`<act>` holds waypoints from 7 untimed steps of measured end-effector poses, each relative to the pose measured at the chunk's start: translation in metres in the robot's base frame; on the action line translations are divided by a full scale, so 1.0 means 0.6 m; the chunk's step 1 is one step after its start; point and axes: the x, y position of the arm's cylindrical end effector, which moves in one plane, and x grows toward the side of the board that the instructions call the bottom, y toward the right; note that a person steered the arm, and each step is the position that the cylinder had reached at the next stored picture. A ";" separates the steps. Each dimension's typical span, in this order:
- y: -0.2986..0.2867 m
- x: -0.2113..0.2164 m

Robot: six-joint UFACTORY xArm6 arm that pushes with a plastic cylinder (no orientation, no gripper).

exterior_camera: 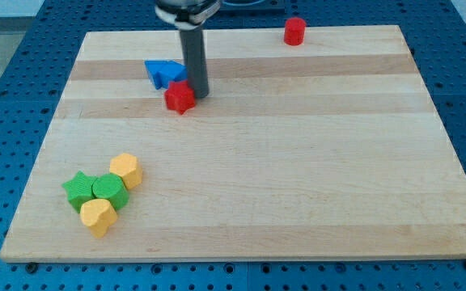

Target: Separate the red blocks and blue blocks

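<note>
A red star-shaped block (180, 97) lies in the upper left part of the wooden board (298, 162). A blue block (165, 72), roughly triangular, lies just above and left of it, close to touching. My tip (198, 94) stands right against the red star's right side, just below and right of the blue block. A second red block, a short cylinder (295, 31), stands at the board's top edge, right of centre, far from the tip.
A cluster at the lower left holds a green star (77, 189), a green round block (109, 191), a yellow hexagonal block (126, 170) and a yellow heart-like block (98, 216). Blue perforated table surrounds the board.
</note>
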 end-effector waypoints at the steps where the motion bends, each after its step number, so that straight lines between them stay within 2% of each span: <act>1: -0.045 0.069; 2: -0.080 0.126; 3: -0.077 0.139; 4: 0.019 0.074; 5: 0.053 0.044; 6: 0.016 0.021; 7: -0.033 0.073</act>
